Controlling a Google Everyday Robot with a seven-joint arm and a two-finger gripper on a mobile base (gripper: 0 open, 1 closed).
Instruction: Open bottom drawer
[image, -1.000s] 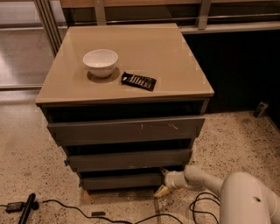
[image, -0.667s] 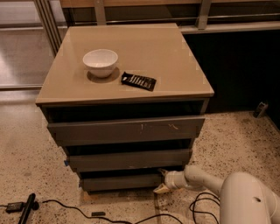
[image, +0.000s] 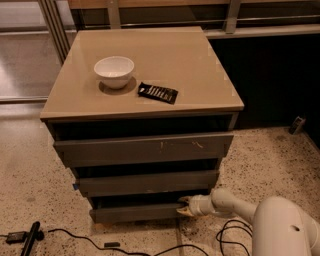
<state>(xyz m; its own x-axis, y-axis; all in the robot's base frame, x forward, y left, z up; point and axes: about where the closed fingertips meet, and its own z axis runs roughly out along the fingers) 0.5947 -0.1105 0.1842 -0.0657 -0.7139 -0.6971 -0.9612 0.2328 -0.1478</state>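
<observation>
The bottom drawer (image: 135, 212) is the lowest dark grey front of the cabinet, plain and without a handle. It stands out a little, with a dark gap above it. My gripper (image: 183, 206) reaches in from the lower right on a white arm. Its tan fingertips (image: 184, 212) touch the drawer front's right end at its top edge. The plain middle drawer (image: 147, 182) and the wide scuffed top drawer (image: 142, 148) sit above it.
A white bowl (image: 114, 71) and a black snack packet (image: 158, 92) lie on the tan cabinet top (image: 200, 65). Black cables (image: 75, 236) and a black tool (image: 29, 238) lie on the speckled floor at the lower left. My white arm body (image: 285, 227) fills the lower right corner.
</observation>
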